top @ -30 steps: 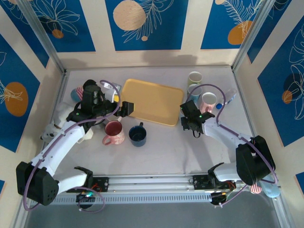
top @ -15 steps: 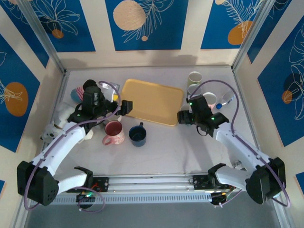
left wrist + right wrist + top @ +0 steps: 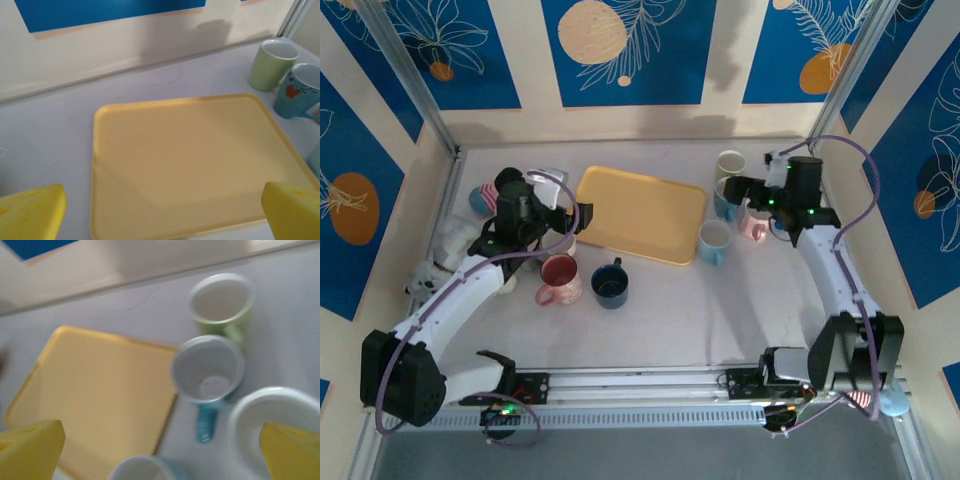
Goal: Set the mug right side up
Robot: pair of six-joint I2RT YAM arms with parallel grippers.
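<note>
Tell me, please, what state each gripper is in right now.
Left gripper: open, holding nothing.
Right gripper: open, holding nothing.

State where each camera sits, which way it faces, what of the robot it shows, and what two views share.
Top external: above and behind the bases, looking down on the table; both arms, left gripper and right gripper.
Left wrist: on the left arm, facing across the yellow tray toward the back wall; its open yellow fingertips.
Right wrist: on the right arm, looking down at the green mug and blue mug beside the tray; its open fingertips.
Shared: both wrist views hold the tray and those mugs.
</note>
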